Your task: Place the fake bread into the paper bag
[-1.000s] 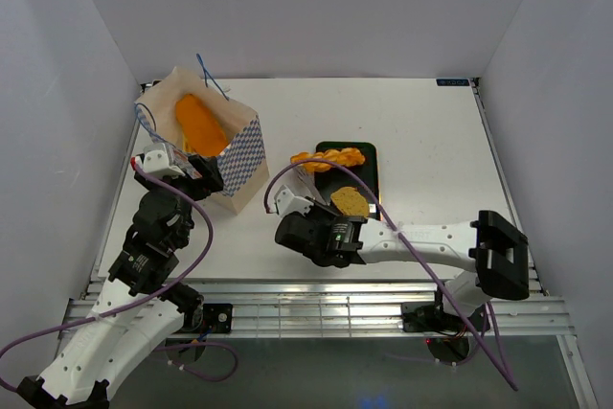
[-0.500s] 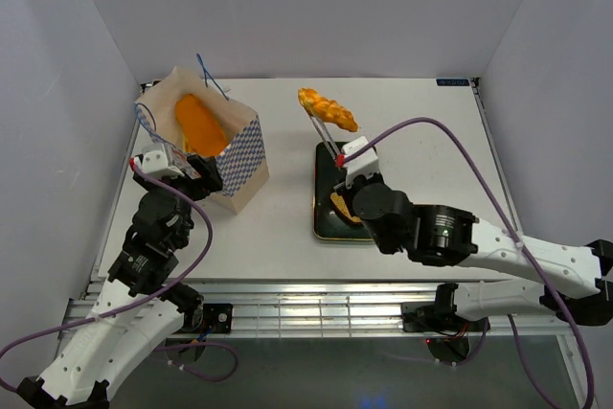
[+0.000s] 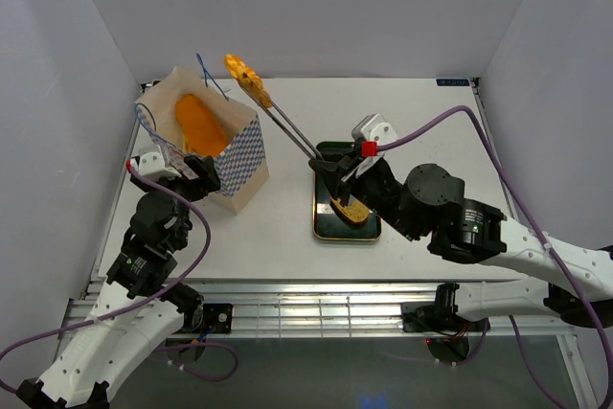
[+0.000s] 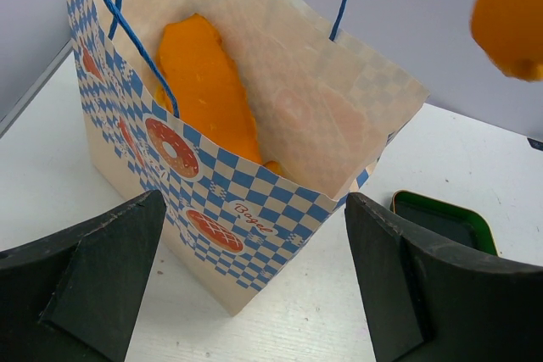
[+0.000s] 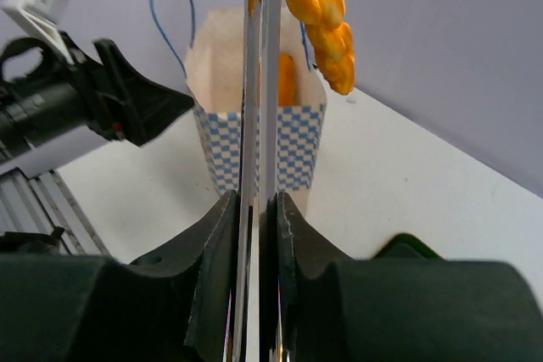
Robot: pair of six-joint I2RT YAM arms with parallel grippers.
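We are mid-carry, right fingers (image 5: 212, 269) clamped on the tongs (image 3: 287, 126) pinching the braided twist (image 3: 245, 79) high beside the paper bag's (image 3: 241, 155) far corner, left fingers (image 4: 93, 269) apart near it; next we must centre over its mouth.

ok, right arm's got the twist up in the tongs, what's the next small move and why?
Probably swing the tongs slightly left until the braided twist hangs over the open paper bag: the left wrist view shows it beyond the bag's right rim.

Paper bag (image 3: 245, 147) cream, blue-white checked; loaf (image 4: 208, 82) orange; braided bread (image 3: 243, 74) golden-orange; tray (image 3: 324, 223) black; tongs (image 3: 292, 131) silver.
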